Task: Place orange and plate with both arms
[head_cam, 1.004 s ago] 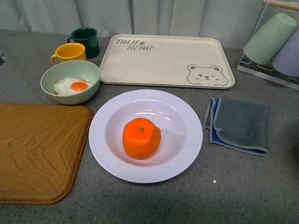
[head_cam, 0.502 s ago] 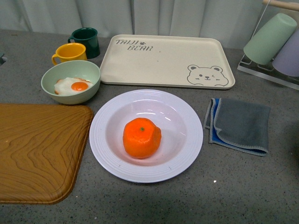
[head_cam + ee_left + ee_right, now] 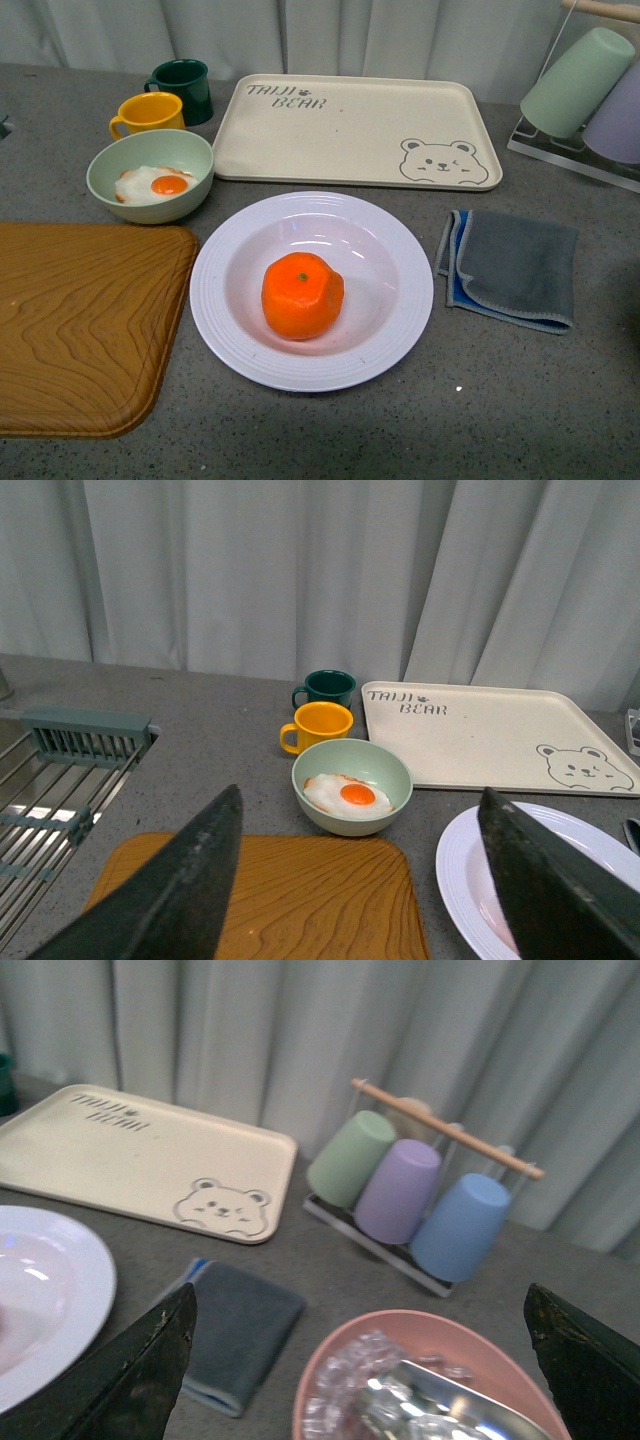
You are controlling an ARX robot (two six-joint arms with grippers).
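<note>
The grey speckled worktop (image 3: 560, 400) holds everything. On it, the rounded brown wood-grain tray (image 3: 80, 320) at the robot's left and the cream rectangular bear-printed tray (image 3: 350, 130) further back are both bare.

Between the wooden tray and the folded grey cloth with a blue edge (image 3: 515, 265) stands the large round white glossy plate with a ribbed rim (image 3: 225, 290), flat on the worktop and just in front of the cream tray. It touches neither tray.

The pale green bowl holding a fried egg (image 3: 150, 210) sits off the plate's far left side.

The bright, slightly lumpy orange with a green stem dot (image 3: 302, 295) rests in the plate's well, stem up.

Neither of the 2 arms shows in the front view. In the wrist views the left gripper (image 3: 360, 793) and the right gripper (image 3: 360, 1290) are both spread wide with nothing between their fingers, well above the worktop.

The orange-in-plate step looks finished. Whether the plate must go onto 1 of the trays cannot be told. If so, that carry is what remains.
</note>
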